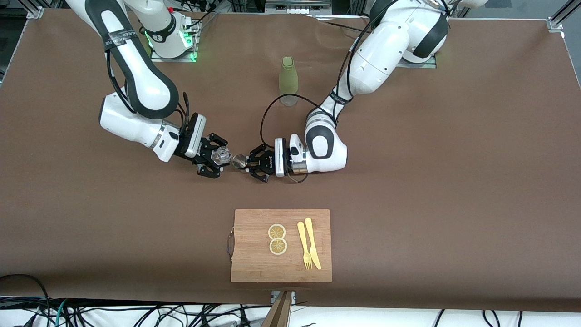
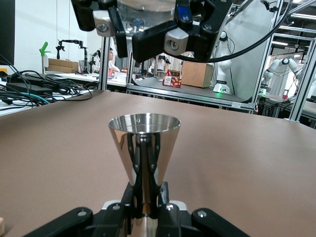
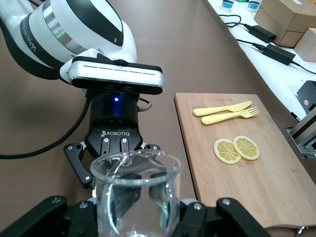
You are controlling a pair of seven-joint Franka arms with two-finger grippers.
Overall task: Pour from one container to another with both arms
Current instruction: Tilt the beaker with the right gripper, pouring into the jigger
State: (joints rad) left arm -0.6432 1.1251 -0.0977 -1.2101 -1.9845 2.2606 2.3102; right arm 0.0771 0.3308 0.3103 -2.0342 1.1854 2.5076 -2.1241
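Note:
My left gripper (image 1: pixel 245 162) is shut on the narrow waist of the small shiny steel jigger (image 1: pixel 239 161) over the middle of the table. In the left wrist view the jigger (image 2: pixel 144 143) stands with its mouth up between the left gripper's (image 2: pixel 145 197) fingers. My right gripper (image 1: pixel 219 157) is shut on the tiny clear glass tumbler (image 1: pixel 222 155), higher than the jigger and clear of it. The right wrist view shows the tumbler (image 3: pixel 136 197) filling the right gripper (image 3: pixel 136 215), with the left gripper (image 3: pixel 116 148) facing it just past the rim.
A tall olive-green bottle (image 1: pixel 288 81) stands between the two arm bases. A wooden cutting board (image 1: pixel 254 254) lies nearer the front camera, carrying two lemon slices (image 1: pixel 277 239) and a yellow plastic knife and fork (image 1: pixel 309 245). Brown tabletop stretches toward both ends.

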